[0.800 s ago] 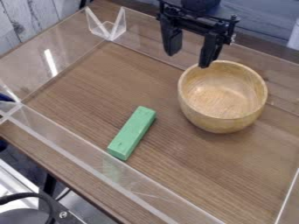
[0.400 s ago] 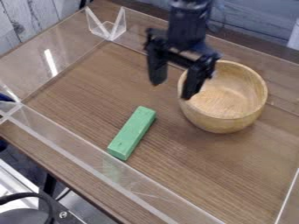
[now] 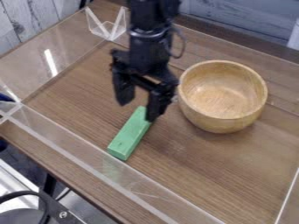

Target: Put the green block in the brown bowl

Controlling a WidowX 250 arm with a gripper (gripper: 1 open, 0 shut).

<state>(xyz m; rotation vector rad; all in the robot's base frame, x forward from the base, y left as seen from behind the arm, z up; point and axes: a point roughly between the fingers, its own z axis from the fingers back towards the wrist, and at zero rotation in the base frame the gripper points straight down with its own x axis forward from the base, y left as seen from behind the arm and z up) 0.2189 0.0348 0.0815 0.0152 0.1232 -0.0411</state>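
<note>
The green block lies flat on the wooden table, its long axis running from lower left to upper right. My gripper points down, open, hanging right over the block's upper end, one dark finger to the left and the other just right of that end. Nothing is between the fingers. The brown bowl stands empty to the right of the gripper, less than half a block's length away from the block.
Clear acrylic walls fence the table on the left and front. A folded clear plastic piece stands at the back left corner. A black cable loops below the front edge.
The gripper has travelled from above the bowl's back rim down and to the left, ending low over the block's upper end. It stayed open throughout. Block and bowl have not moved.
</note>
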